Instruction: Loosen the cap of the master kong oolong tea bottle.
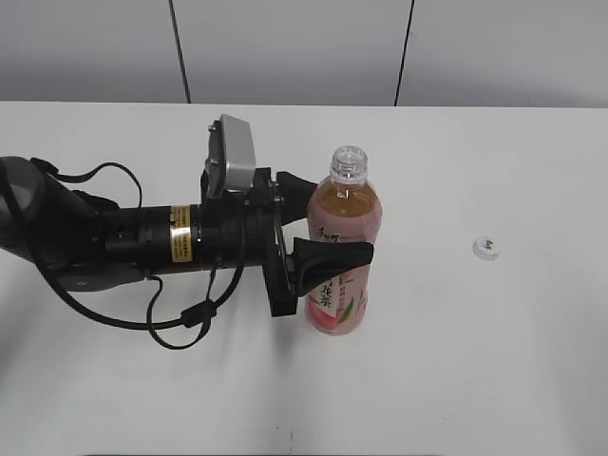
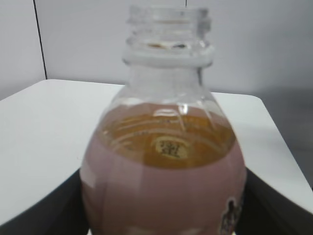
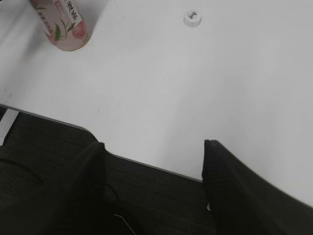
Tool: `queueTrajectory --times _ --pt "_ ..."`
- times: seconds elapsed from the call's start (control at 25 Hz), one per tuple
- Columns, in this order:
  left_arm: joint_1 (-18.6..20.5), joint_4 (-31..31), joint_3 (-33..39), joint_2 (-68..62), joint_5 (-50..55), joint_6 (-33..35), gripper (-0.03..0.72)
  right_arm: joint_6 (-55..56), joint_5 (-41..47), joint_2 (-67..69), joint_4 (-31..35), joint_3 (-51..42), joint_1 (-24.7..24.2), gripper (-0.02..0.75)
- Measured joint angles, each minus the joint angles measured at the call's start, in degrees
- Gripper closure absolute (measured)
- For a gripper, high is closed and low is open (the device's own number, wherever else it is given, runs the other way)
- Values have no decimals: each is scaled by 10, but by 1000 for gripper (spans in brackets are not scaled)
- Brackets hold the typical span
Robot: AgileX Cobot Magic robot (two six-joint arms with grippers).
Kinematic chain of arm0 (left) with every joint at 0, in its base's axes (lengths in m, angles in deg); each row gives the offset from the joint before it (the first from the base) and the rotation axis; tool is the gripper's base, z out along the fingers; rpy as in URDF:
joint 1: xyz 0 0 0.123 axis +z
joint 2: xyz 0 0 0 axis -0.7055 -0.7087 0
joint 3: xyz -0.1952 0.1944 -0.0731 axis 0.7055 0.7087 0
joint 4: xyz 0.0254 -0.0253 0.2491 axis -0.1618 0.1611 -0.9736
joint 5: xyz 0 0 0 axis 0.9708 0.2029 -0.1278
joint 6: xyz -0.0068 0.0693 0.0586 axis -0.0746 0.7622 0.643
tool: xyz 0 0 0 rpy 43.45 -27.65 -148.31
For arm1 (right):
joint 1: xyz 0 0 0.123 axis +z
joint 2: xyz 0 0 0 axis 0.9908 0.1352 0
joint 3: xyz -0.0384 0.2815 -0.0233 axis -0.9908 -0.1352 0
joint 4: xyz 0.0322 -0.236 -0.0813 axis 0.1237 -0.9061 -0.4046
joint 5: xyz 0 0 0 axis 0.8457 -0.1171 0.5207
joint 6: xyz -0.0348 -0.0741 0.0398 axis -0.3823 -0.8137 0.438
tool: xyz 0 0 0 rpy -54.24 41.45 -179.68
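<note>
Leftmost, the left end effector (image 1: 328, 223) was seen clamped around the upright master kong oolong tea bottle (image 1: 344, 249) at mid-body, its long axis vertical, neck already bare. Well to the right, the cap (image 1: 486, 248) lay on the worktop (image 1: 475, 361). The right end effector (image 3: 154, 181) was held open, empty, off the worktop's edge.

A white table (image 1: 456, 380) stands before grey panelled wall (image 1: 285, 47).
</note>
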Motion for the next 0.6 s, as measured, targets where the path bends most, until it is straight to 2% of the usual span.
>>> queueTrajectory --times 0.4,0.6 --pt "0 -8 0 0 16 -1 196 0 0 0 0 0 0 266" --pt "0 -14 0 0 16 -1 153 0 0 0 0 0 0 266"
